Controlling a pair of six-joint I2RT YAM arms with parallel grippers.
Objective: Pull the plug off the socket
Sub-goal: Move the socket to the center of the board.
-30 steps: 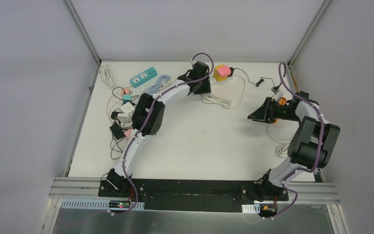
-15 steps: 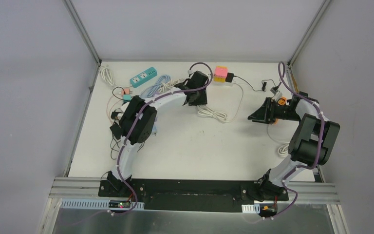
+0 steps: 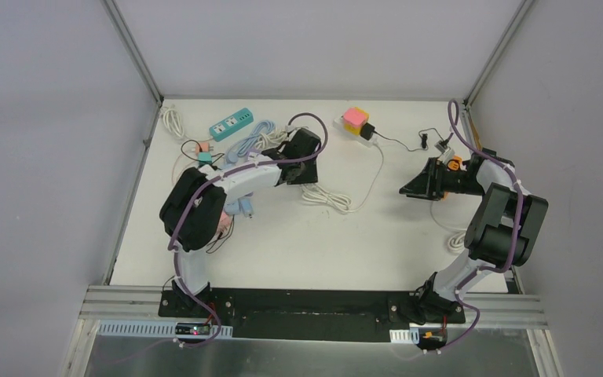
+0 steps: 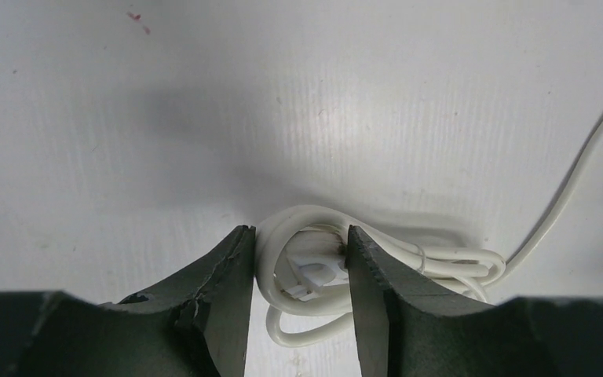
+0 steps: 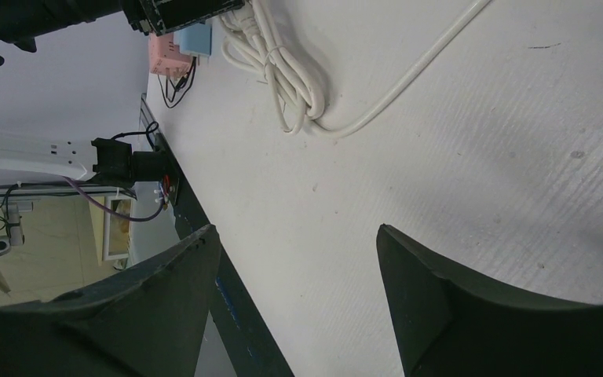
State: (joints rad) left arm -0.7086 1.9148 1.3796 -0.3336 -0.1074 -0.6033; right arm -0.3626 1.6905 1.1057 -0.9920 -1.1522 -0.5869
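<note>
The socket is a pink and yellow cube (image 3: 354, 118) at the back of the table, with a black plug (image 3: 369, 130) stuck in its right side and a thin black wire running right. A white cord (image 3: 376, 161) leads from the cube down to a tied white bundle (image 3: 327, 197). My left gripper (image 3: 306, 177) is shut on the near end of that bundle (image 4: 440, 259), its jaws pinching the loops with a small white plug (image 4: 314, 275) between them. Off to the right, my right gripper (image 3: 405, 190) is open and empty (image 5: 294, 229), well away from the cube.
A teal power strip (image 3: 231, 124), a blue coiled cable (image 3: 255, 137), a white cable (image 3: 173, 120) and small adaptors (image 3: 200, 149) lie at the back left. Another white cable (image 3: 455, 239) lies beside the right arm. The black wire ends at a small black piece (image 3: 422, 140).
My left arm has drawn back toward the near left, dragging the white bundle with it. The cube socket slid slightly left and turned. The right arm stayed put.
</note>
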